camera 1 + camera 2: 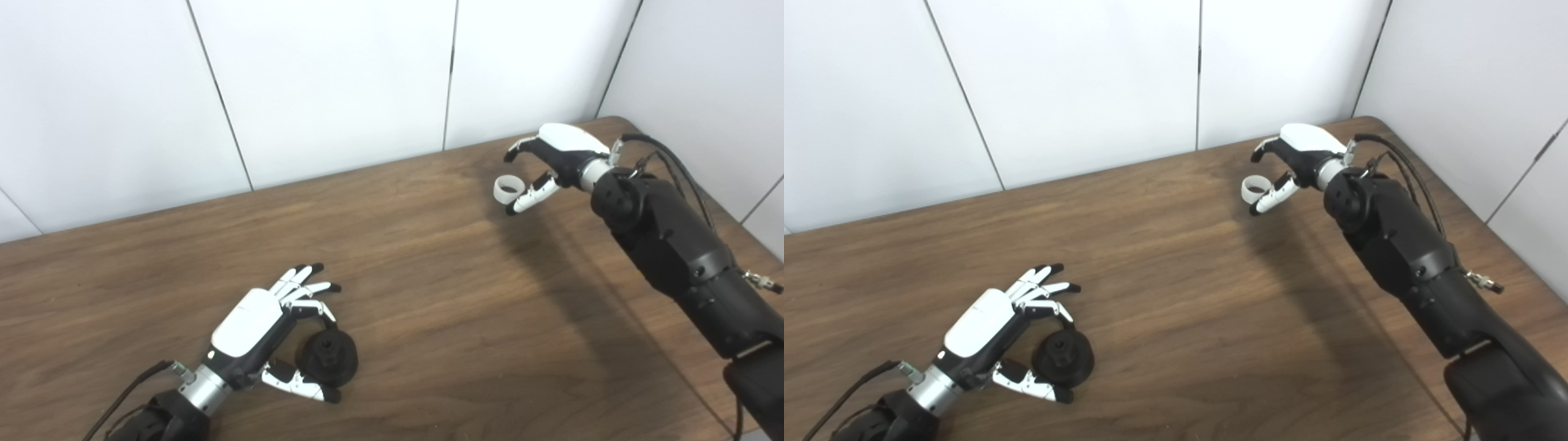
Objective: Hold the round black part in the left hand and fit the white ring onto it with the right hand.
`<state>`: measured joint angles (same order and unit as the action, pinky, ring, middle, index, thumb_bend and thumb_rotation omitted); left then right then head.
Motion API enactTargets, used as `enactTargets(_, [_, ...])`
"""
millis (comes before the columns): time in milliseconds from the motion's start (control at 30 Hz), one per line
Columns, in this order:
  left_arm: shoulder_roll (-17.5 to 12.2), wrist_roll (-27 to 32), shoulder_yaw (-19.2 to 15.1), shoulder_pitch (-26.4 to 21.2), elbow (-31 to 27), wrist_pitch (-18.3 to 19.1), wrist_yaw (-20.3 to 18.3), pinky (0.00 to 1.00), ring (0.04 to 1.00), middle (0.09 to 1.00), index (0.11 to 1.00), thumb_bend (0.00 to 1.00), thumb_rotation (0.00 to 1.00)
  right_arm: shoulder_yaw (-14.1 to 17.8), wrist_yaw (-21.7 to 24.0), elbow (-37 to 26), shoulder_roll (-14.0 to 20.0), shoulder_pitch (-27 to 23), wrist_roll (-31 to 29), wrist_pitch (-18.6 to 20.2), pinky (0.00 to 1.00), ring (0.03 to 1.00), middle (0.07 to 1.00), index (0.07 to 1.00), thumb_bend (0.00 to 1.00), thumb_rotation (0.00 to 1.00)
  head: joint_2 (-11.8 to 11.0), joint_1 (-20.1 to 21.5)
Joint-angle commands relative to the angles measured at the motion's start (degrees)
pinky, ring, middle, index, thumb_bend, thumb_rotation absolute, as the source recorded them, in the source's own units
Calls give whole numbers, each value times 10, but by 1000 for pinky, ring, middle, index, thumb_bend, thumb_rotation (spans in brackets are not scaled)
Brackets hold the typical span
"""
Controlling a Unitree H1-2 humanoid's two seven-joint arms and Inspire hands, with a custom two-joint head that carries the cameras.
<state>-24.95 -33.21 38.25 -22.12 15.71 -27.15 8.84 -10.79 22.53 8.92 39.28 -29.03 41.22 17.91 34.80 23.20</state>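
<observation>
The round black part rests on the wooden table near the front left. My left hand has its forefinger curled onto the part's far side and its thumb against the near side, pinching it; the other fingers are spread beyond it. The white ring lies at the far right of the table. My right hand hovers over it with the fingers arched above and the thumb just right of it, open and not closed on the ring.
White wall panels stand right behind the table's far edge and along its right side. The right forearm with its cables stretches over the table's right part.
</observation>
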Motion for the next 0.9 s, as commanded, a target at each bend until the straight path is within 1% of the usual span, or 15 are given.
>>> enactTargets(0, [-10,0,-4,4,-11,2,-6,1000,989,859,483,524,51,5,-18,-7,18,-30,11,-6,893,942,883,782,836,331,0,0])
enactTargets(100, [-12,-4,-5,7,-17,2,-7,1000,983,857,483,524,51,5,-21,-3,18,-32,12,-7,887,939,882,783,830,342,1,4])
enactTargets(133, [-12,-4,-5,8,-18,2,-8,1000,981,855,483,524,51,6,-22,-1,17,-33,12,-4,886,937,881,783,825,335,1,4])
enactTargets(167, [-13,-3,-6,10,-19,2,-9,1000,978,853,483,524,52,8,-21,-1,16,-34,12,0,894,939,885,788,796,303,3,4])
enactTargets(333, [-15,2,-3,13,-24,2,-7,1000,983,852,483,524,51,11,-26,7,17,-37,10,-2,884,933,881,788,779,274,6,4])
enactTargets(467, [-14,3,-8,16,-31,2,-15,1000,985,852,483,524,52,12,-27,8,17,-34,10,-1,871,925,877,785,764,256,9,3])
enactTargets(633, [-13,6,-21,23,-46,3,-31,1000,986,854,483,524,52,11,-33,13,14,-30,10,1,846,911,868,782,746,241,13,3])
enactTargets(733, [-10,4,-35,27,-52,3,-40,1000,992,857,483,524,52,13,-44,16,11,-27,8,0,836,912,865,777,742,232,13,3])
enactTargets(867, [3,-4,-53,30,-46,3,-24,1000,978,845,482,524,52,13,-58,26,7,-26,6,-6,828,906,858,770,744,236,14,3])
